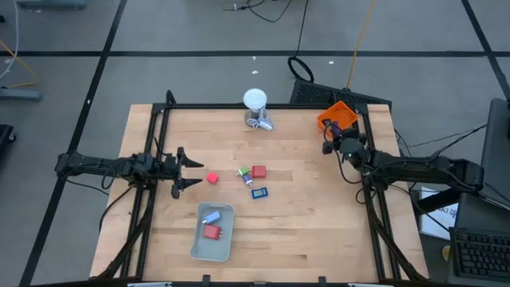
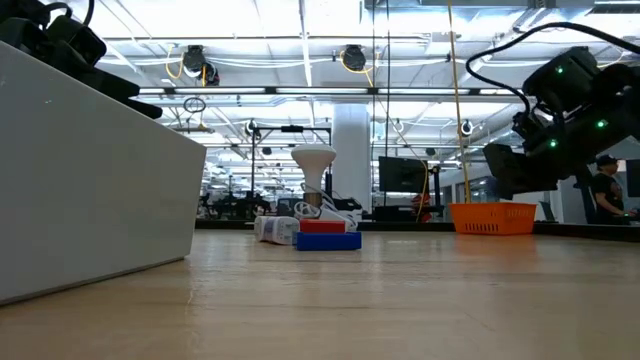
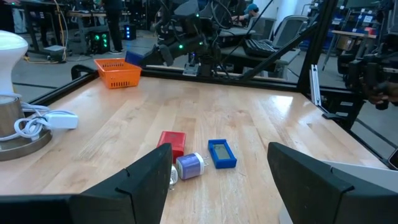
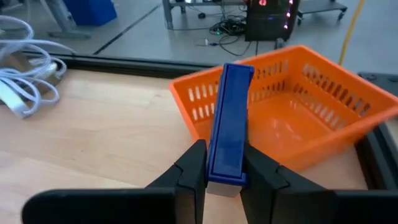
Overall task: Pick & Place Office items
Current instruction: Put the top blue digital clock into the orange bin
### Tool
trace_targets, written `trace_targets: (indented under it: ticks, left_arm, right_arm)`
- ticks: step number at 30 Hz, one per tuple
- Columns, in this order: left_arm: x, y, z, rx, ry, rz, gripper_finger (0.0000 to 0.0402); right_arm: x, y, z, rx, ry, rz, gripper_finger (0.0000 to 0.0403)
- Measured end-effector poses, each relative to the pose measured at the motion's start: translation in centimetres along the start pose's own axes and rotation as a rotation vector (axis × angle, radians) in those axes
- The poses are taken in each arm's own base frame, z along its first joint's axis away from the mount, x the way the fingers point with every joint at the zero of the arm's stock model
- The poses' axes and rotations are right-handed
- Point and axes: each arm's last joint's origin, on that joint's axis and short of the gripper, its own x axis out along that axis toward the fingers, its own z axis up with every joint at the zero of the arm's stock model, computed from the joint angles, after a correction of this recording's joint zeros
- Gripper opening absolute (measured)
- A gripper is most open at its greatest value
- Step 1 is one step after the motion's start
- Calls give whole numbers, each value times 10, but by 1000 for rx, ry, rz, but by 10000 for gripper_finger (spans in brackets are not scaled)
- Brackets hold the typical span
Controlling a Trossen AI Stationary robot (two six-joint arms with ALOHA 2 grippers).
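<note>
At left-centre of the high view, the left gripper [image 1: 188,171] waits with fingers wide, beside a small red block [image 1: 212,178]. At centre lie more office items [image 1: 253,180], and at lower centre the grey tray [image 1: 199,243] holds two. At upper right, the right gripper [image 4: 225,167] pinches a blue rectangular piece [image 4: 229,124] just short of the orange bin [image 4: 323,106]. Best to carry it fully over the rim before releasing.
</note>
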Motion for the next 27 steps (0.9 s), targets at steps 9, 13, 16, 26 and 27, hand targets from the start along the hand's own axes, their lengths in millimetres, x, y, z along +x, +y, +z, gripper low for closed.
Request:
trace_targets:
  ticks: [9, 13, 16, 26, 27]
  left_arm:
    - [0, 0, 0, 0, 0, 0, 269]
    - [0, 0, 0, 0, 0, 0, 269]
    - [0, 0, 0, 0, 0, 0, 269]
    - [0, 0, 0, 0, 0, 0, 269]
    - [0, 0, 0, 0, 0, 0, 269]
  right_arm:
    - [7, 5, 38, -6, -43, 61, 61]
    - [10, 6, 64, -18, -45, 56, 61]
    - [10, 3, 82, -47, -32, 3, 61]
    - [17, -18, 100, -62, 65, -76, 61]
    - [19, -20, 98, -74, 74, -87, 61]
